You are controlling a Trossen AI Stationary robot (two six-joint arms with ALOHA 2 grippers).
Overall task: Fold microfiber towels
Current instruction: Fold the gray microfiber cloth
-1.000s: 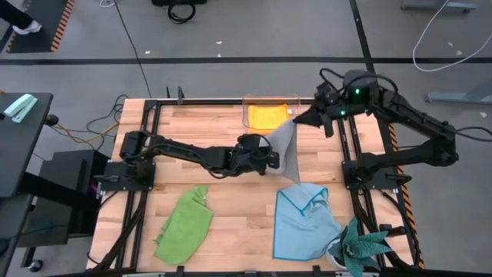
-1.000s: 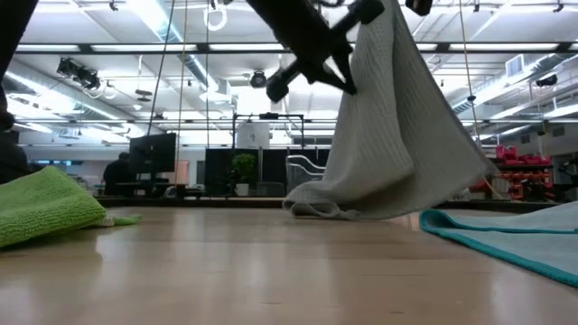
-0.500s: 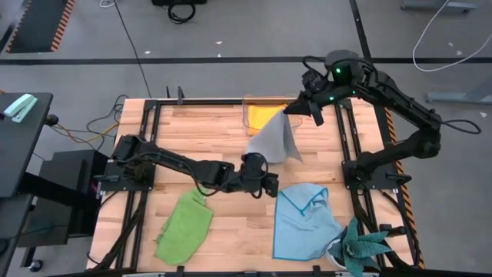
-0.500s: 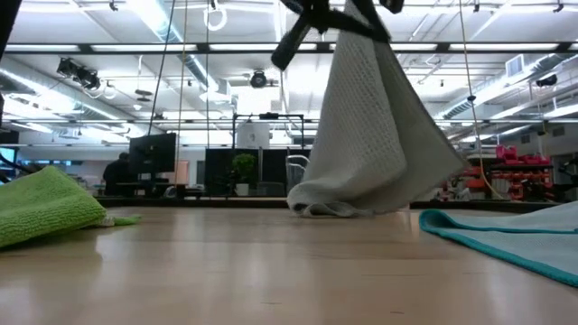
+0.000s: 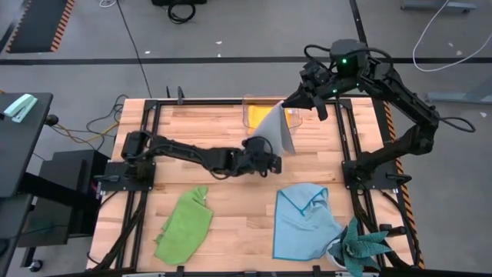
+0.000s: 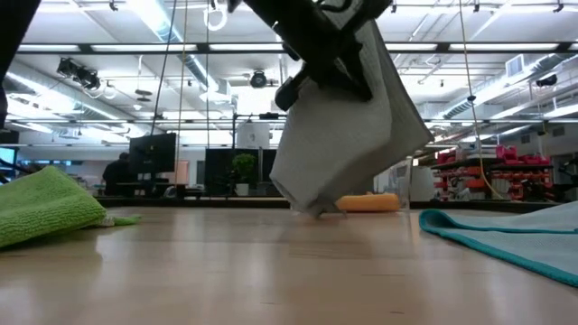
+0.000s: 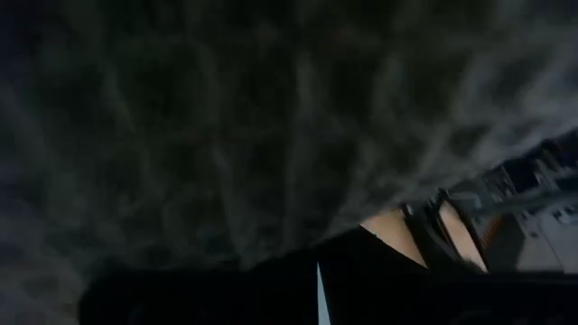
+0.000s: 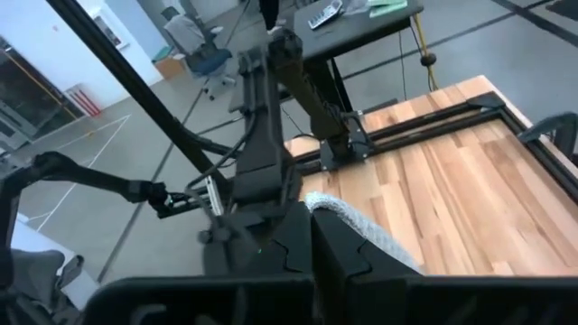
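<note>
**Four views around one table**

The high view looks straight down on the whole slatted wooden table (image 5: 223, 127). The low view sits at tabletop level, facing the room. Both share the hanging grey waffle-textured towel (image 5: 277, 129), which fills the left wrist view at close range. The right wrist view looks across the table.

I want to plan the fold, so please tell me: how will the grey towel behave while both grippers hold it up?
The grey towel is probably very floppy: it hangs in loose drapes between the right gripper and the left gripper. It seems light, since pinched edges carry it. Its low edge, at the table in the low view, may drag.
</note>
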